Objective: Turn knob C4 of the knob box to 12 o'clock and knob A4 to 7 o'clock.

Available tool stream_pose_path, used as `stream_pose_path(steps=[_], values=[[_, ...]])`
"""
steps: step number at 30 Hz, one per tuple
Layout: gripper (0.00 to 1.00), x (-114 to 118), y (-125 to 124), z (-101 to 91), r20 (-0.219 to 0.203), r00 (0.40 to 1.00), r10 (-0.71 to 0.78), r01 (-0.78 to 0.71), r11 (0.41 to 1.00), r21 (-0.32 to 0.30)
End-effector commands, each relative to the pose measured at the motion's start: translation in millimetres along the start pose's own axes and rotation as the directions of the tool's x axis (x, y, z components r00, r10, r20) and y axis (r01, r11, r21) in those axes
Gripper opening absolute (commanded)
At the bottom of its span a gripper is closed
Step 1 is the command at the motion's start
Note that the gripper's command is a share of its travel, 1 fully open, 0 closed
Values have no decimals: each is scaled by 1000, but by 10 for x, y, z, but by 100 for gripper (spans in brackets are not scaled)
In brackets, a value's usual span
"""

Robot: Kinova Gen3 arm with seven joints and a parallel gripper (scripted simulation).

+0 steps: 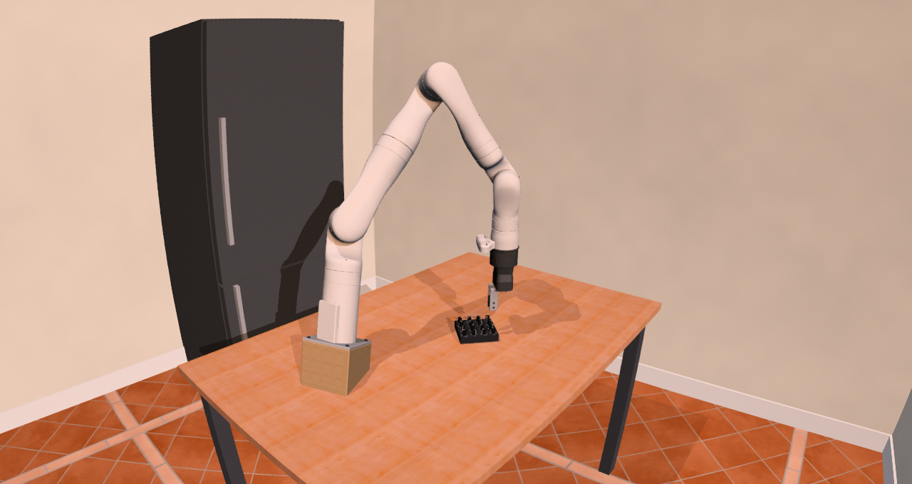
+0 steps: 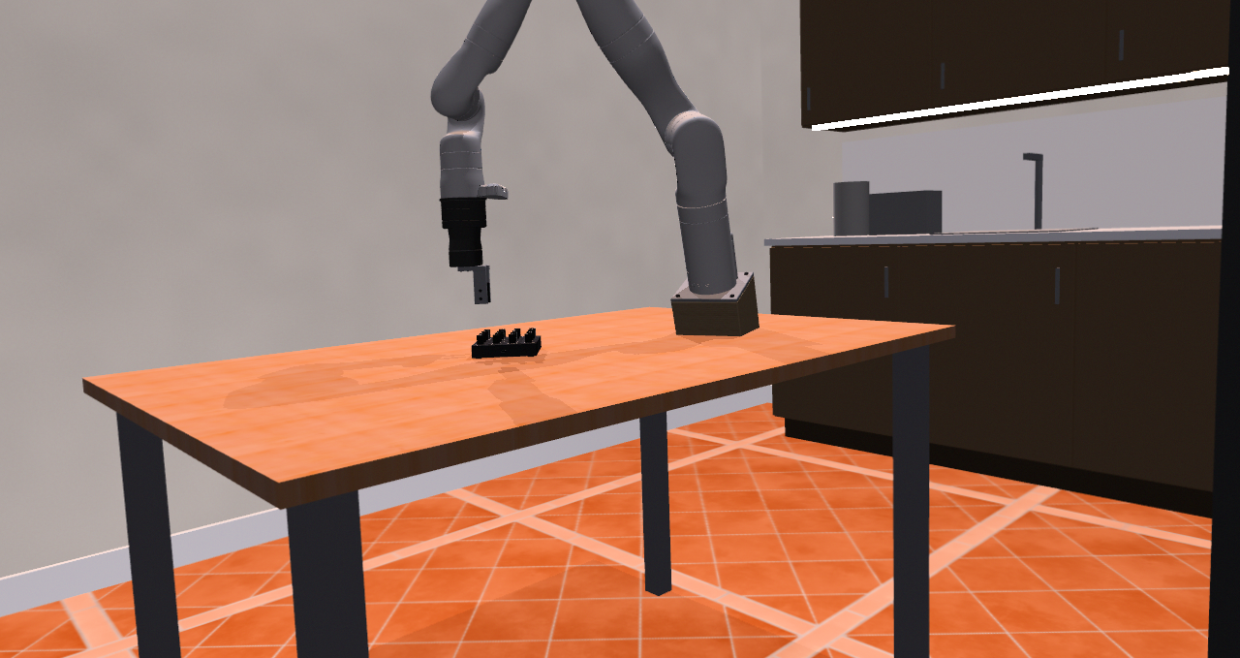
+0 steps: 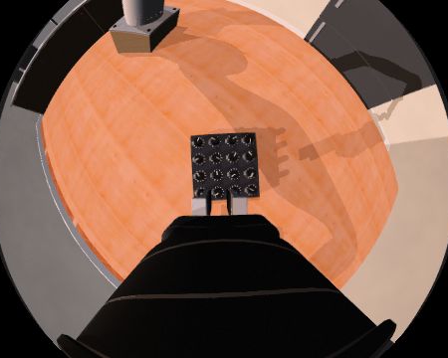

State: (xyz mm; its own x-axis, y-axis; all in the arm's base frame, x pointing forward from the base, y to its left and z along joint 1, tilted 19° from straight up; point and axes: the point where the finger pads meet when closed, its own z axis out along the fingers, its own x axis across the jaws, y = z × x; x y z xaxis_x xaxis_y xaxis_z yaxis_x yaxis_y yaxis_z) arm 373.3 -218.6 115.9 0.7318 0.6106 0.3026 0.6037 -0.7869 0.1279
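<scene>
The black knob box (image 1: 479, 338) (image 2: 507, 350) (image 3: 224, 166) stands flat on the table, with four rows of four black knobs and rings of white marks on its top. The printed names and the socket cannot be made out, so I cannot tell which knob is C4 or A4. My gripper (image 1: 492, 308) (image 2: 481, 301) (image 3: 219, 198) is partly open and empty, pointing down above the box and clear of the knobs. In the wrist view its fingers hide parts of two knobs in the lowest row; the box's lower edge is partly covered.
The table (image 1: 407, 417) (image 2: 347, 428) (image 3: 110, 149) bears the arm's wooden base block (image 1: 325, 368) (image 2: 715, 316) (image 3: 133, 42), well away from the box. A dark fridge (image 1: 273, 149) stands beyond the table. Kitchen cabinets (image 2: 979, 333) are beyond the base in the exterior view.
</scene>
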Motion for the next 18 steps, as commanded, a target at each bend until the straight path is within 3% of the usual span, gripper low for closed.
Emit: stream_pose_path(steps=[1,18], values=[[46,-1,3,6,0,1000,0,0,1000,-1],[46,-3,2,151,0,1000,0,0,1000,0]])
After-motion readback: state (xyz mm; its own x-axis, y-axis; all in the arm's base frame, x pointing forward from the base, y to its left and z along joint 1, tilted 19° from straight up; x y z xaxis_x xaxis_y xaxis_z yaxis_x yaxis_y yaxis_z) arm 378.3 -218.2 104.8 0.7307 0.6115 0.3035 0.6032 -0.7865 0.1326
